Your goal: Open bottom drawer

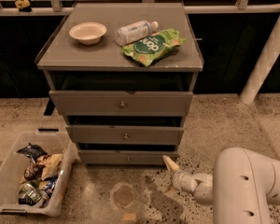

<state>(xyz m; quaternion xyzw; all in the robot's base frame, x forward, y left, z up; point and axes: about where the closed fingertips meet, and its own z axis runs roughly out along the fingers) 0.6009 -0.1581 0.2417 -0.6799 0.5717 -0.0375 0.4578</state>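
The grey cabinet [191, 62] has three drawer fronts stacked one above another. The bottom drawer [102, 157] is the slimmest, lowest panel, with a small round metal knob [128, 159] at its centre, and its front sits level with the cabinet. My gripper [170, 164] hangs low over the floor, just off the right end of that drawer front and pointing up and left at it. It is to the right of the knob and touches nothing. The white arm [242, 185] fills the lower right corner.
On the cabinet top lie a beige bowl [87, 32], a plastic bottle [134, 31] and a green chip bag [153, 46]. A clear bin [4, 171] of snack packets stands on the speckled floor at the left. A white post [266, 59] rises at the right.
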